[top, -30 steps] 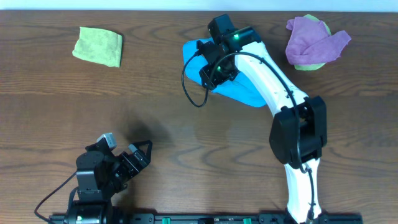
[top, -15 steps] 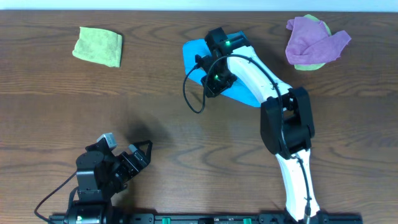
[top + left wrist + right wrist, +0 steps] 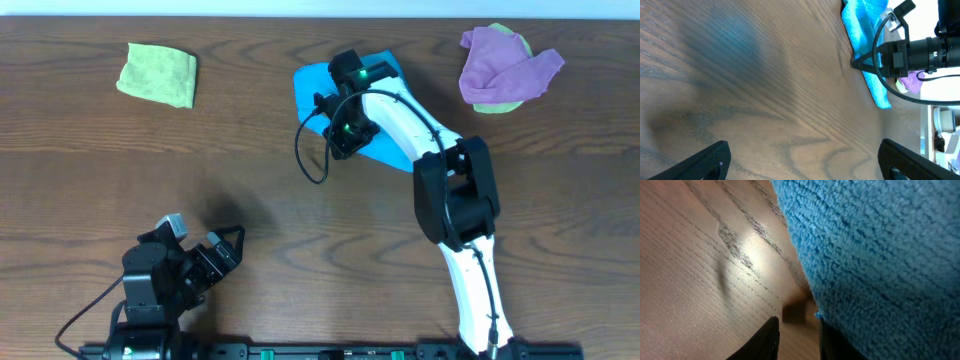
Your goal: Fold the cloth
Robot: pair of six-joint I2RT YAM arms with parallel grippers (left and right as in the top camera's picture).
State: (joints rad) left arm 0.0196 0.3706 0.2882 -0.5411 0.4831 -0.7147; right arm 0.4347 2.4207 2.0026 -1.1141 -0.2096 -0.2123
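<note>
blue cloth (image 3: 312,82) flat at table's (image 3: 300,220) 12 o'clock | right gripper (image 3: 797,337) at its 7 o'clock edge, fingers narrowly apart (one touches the hem) | left gripper (image 3: 802,150) at 7 o'clock, spread wide | green cloth (image 3: 158,73) at 10 o'clock | purple cloth (image 3: 505,62) at 2 o'clock
</note>
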